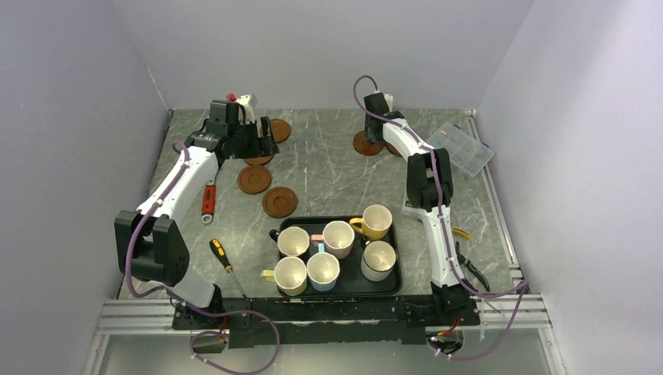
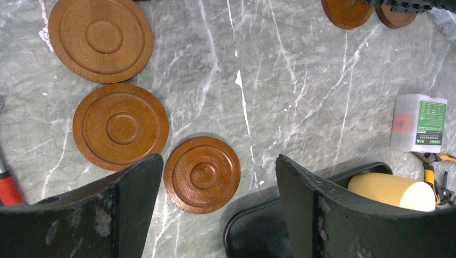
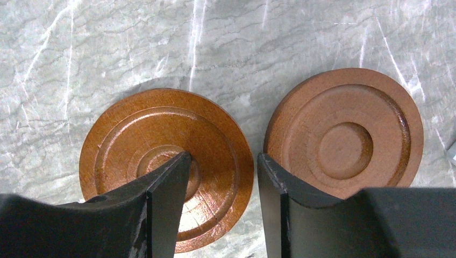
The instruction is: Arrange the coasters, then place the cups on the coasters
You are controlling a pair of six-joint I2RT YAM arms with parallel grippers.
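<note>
Reddish-brown coasters [image 2: 120,126] lie on the marble table [image 1: 328,168]; cups [image 1: 338,238] stand in black tray [image 1: 336,294]. Left gripper [image 2: 218,161] fingers spread, empty. Right gripper [image 3: 223,156] fingers spread over two coasters. Green box label [image 2: 425,123] illegible.

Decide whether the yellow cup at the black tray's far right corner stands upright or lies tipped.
Upright: from above, the yellow cup shows its round cream mouth facing up, base on the black tray.
</note>
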